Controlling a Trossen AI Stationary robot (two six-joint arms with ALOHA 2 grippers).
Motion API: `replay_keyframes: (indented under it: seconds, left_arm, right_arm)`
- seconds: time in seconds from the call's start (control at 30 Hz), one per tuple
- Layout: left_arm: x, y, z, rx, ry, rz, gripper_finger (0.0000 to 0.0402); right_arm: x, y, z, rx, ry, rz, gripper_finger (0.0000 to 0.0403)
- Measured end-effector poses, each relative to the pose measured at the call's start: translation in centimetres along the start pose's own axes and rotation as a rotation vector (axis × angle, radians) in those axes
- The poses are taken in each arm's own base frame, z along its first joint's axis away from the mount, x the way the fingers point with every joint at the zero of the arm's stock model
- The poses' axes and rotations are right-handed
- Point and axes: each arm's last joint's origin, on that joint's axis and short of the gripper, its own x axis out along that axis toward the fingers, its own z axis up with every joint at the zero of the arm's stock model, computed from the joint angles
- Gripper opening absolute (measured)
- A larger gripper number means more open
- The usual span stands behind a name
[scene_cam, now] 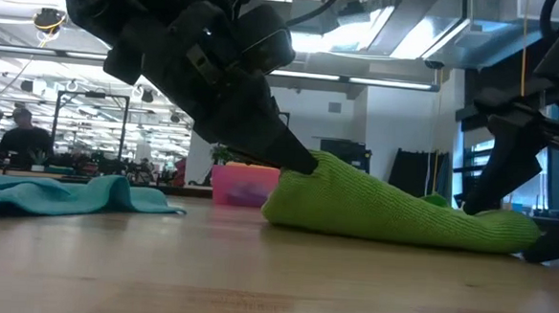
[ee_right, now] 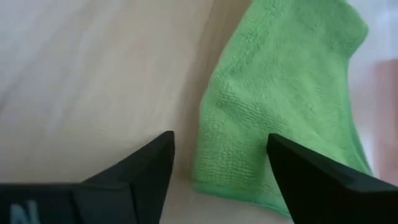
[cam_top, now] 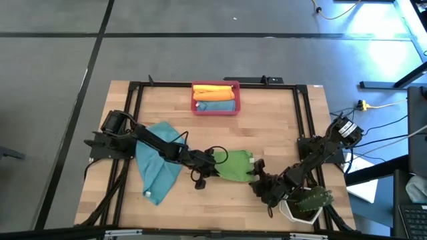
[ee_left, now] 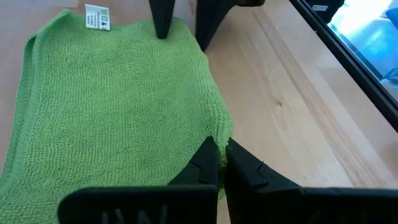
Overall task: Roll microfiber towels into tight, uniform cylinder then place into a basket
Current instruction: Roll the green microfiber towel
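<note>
A green microfiber towel [cam_top: 233, 167] lies near the middle of the wooden bench [cam_top: 267, 127], between the two arms. The left gripper [cam_top: 212, 162] sits at the towel's left edge with its fingers pinched together on the hem; the left wrist view shows the two dark fingers [ee_left: 214, 165] closed on the cloth's edge, and the low view shows that end lifted into a low hump while the rest slopes down flat to the bench. The right gripper [cam_top: 257, 168] is at the towel's opposite end with its fingers spread wide apart, holding nothing; in the right wrist view they straddle a corner of the green cloth [ee_right: 280, 106] just above the bench. A teal-blue towel [cam_top: 157, 160] lies spread and rumpled on the left part of the bench, partly under the left arm. At the far edge stands the red-pink basket [cam_top: 215, 110], holding a yellow rolled towel, an orange rolled towel [cam_top: 215, 92] and a blue rolled towel [cam_top: 216, 105] side by side. A white hexagonal plant pot [cam_top: 303, 208] sits at the near right corner, beside the right arm.
</note>
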Motion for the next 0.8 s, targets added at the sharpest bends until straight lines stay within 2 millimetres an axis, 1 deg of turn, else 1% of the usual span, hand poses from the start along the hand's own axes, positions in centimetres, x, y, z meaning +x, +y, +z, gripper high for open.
replay_keyframes:
  seconds: [0.13,0.33,0.43,0.5,0.57,0.8]
  left_arm:
    - [-0.1,-0.1,0.1,0.000,0.004,-0.015,0.0000]
    - [-0.5,-0.4,0.6,0.001,-0.014,-0.031,0.0000]
    - [-0.5,-0.3,0.4,0.000,0.011,-0.026,0.0000]
    - [-0.5,-0.3,0.4,0.000,0.013,-0.025,0.0000]
    - [-0.5,-0.3,0.2,-0.001,0.031,-0.022,0.0000]
    - [-0.6,0.0,-0.8,0.003,0.130,0.024,0.0000]
  right_arm:
    - [0.1,-0.2,-0.3,-0.049,0.025,-0.038,0.0241]
    - [0.2,-0.4,-0.5,-0.053,0.036,-0.050,0.0232]
    - [0.2,-0.4,-0.5,-0.050,0.033,-0.054,0.0213]
    - [0.3,-0.3,-0.5,-0.049,0.031,-0.055,0.0187]
    - [0.3,-0.3,-0.4,-0.038,0.023,-0.055,0.0153]
    - [0.5,-0.4,-0.4,0.024,0.017,-0.064,0.0021]
